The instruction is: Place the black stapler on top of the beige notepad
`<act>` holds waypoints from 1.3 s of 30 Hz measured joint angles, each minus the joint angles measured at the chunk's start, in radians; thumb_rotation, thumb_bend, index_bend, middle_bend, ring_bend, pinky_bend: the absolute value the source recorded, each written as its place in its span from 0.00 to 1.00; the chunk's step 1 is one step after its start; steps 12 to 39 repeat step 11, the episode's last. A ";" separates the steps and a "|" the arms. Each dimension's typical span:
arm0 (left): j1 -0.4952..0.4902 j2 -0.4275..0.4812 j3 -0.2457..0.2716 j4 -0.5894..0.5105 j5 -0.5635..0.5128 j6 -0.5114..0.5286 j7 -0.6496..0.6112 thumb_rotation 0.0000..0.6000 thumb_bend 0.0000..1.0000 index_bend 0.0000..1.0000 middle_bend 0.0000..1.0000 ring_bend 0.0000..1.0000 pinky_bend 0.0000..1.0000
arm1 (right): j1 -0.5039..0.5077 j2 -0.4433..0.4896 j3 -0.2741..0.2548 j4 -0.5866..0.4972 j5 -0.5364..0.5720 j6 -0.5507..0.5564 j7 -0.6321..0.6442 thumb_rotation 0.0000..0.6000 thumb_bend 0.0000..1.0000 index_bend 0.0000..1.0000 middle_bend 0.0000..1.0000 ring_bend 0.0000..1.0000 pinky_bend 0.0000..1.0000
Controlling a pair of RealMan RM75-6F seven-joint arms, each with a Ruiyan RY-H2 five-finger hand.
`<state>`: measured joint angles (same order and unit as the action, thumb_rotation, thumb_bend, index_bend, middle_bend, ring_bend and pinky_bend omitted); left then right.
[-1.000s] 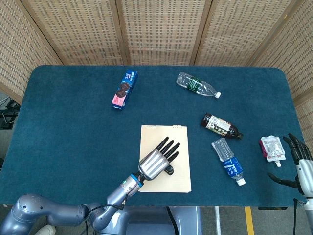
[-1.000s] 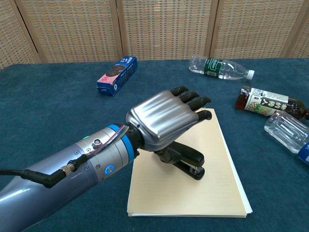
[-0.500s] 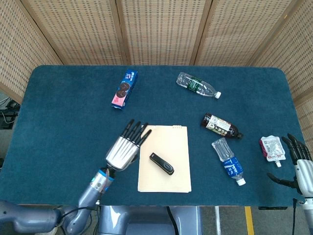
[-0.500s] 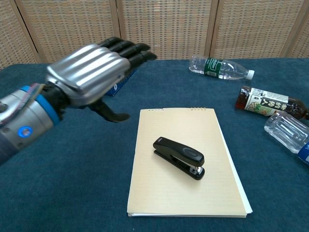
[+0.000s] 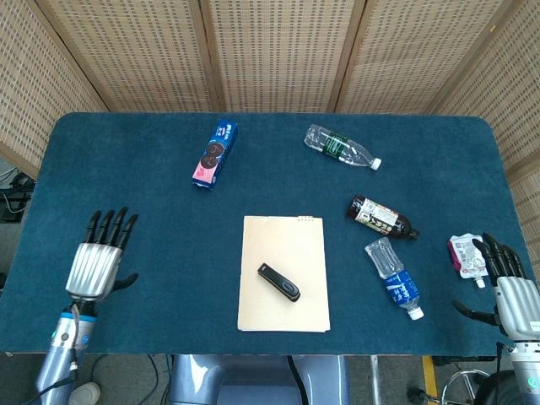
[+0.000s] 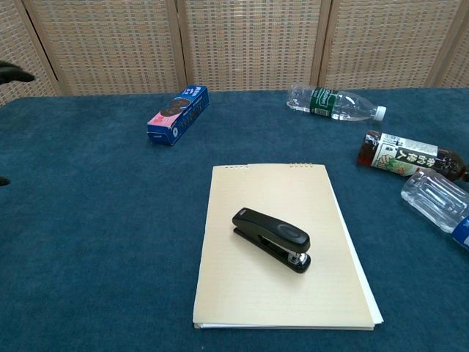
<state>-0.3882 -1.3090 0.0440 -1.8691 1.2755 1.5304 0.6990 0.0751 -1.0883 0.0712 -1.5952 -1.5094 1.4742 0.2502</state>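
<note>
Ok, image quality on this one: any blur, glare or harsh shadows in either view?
Head view: evenly lit and sharp, no glare; the black stapler casts only a faint shadow on the beige notepad. Chest view: also sharp, with a soft shadow under the stapler and small highlights on the clear plastic water bottle; the left hand is cut off at the frame edge.

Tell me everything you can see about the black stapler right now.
The black stapler is a small desk model with a glossy, plastic-looking top arm over a flat base, and a bit of metal showing at its front end. It looks closed. It lies flat and diagonally on the beige notepad, near the middle, resting only on the paper. Neither hand touches it; the left hand and right hand are out at the table's edges.
</note>
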 measured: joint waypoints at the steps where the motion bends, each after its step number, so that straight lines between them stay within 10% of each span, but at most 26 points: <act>1: 0.016 0.016 0.012 -0.008 -0.002 0.006 -0.014 1.00 0.00 0.00 0.00 0.00 0.00 | 0.000 -0.002 0.000 0.000 -0.001 0.000 -0.004 1.00 0.15 0.04 0.00 0.00 0.00; 39: 0.149 0.069 0.060 0.029 0.039 0.083 -0.174 1.00 0.00 0.00 0.00 0.00 0.00 | 0.002 -0.011 -0.006 -0.009 -0.016 0.007 -0.040 1.00 0.15 0.04 0.00 0.00 0.00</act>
